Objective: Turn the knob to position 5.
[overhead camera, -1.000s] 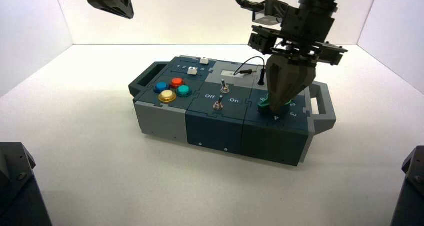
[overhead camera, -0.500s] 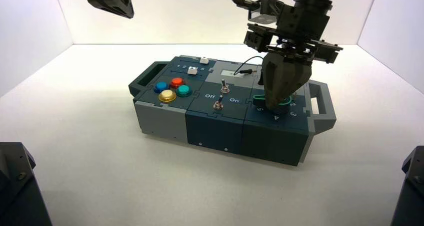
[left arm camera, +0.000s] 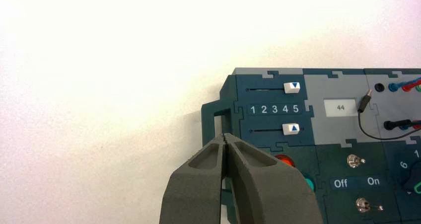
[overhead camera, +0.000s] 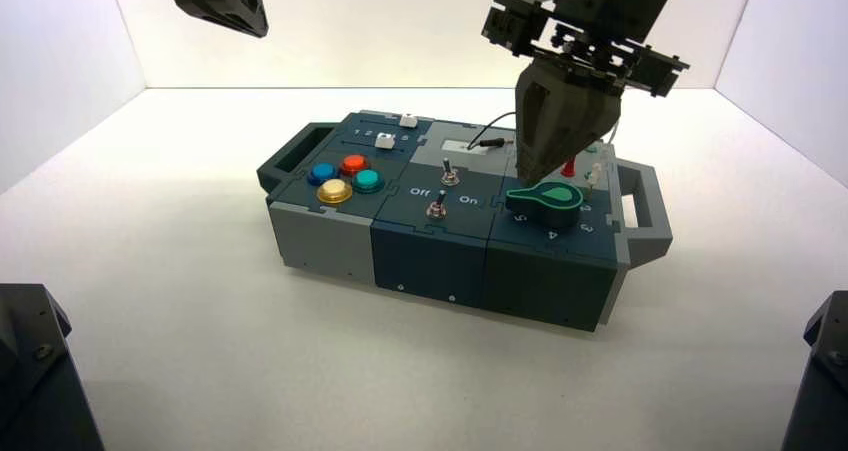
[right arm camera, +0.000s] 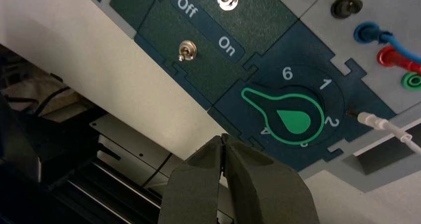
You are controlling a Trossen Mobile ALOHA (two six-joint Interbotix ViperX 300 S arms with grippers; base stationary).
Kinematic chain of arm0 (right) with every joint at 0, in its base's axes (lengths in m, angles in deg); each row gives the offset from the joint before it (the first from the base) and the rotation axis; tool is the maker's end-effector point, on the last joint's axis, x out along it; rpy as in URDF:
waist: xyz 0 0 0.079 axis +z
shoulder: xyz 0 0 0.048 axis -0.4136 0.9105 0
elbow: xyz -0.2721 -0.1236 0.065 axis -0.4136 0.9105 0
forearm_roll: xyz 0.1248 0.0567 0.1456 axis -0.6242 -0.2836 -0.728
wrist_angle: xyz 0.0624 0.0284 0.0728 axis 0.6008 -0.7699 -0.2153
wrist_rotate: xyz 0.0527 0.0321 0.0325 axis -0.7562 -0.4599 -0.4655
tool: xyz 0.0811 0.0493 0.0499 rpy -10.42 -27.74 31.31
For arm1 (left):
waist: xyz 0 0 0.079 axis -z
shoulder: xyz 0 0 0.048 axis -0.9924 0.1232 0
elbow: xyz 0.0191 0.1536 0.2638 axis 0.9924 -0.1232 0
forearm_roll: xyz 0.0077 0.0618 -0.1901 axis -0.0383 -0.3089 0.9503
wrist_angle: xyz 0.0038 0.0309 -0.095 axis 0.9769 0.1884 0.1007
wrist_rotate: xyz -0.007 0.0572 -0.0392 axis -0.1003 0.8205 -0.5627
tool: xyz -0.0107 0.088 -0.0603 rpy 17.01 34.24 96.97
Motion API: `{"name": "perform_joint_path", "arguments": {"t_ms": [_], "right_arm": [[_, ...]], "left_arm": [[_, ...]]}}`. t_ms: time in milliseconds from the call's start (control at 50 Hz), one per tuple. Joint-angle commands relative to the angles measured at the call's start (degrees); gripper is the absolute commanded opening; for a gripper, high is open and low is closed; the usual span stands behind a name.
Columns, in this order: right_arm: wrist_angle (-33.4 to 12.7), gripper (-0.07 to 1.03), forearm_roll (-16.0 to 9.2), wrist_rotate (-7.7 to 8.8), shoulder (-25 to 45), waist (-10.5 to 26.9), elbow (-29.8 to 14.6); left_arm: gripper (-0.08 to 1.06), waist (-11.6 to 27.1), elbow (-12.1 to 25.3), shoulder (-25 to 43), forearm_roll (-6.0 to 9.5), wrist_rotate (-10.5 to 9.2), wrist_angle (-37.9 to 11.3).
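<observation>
One knob (right arm camera: 297, 120), green-topped and dark-sided, on the near right of the box (overhead camera: 430, 256); its narrow end reaches over where the 5 should sit in the right wrist view. The high view shows the 5 (overhead camera: 519, 217) beside the pointed half, so the dial looks set there or very near; exact alignment uncertain. Right claw (overhead camera: 526, 183) hangs just above the knob, fingers together, nothing between them, apparently clear of it. Left claw (left arm camera: 224, 135), also closed, idles well off, beyond the box's left end. Handling, by judgement: light, rigid plastic, hardly fragile, turning against modest resistance, perhaps in clicks. Smooth top likely slippery, so downward pressure alone would skid. Best hold is across the tapered sides, low down; a sideways nudge near the point gives most leverage, though it could overshoot. If alignment checks out, the right arm need only lift clear without brushing the pointer.
</observation>
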Motion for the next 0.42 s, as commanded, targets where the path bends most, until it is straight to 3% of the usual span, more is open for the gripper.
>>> {"name": "perform_joint_path", "arguments": {"t_ms": [20, 420], "right_arm": [[0.88, -0.02, -0.35, -0.18, -1.41, 0.35, -2.29], [2.02, -0.02, -0.35, -0.7, -1.93, 0.35, -2.37]], "left_arm": [[-0.03, 0.44, 1.58, -0.53, 0.0, 0.09, 0.88], [-0.03, 0.44, 1.58, -0.53, 0.0, 0.09, 0.88]]}}
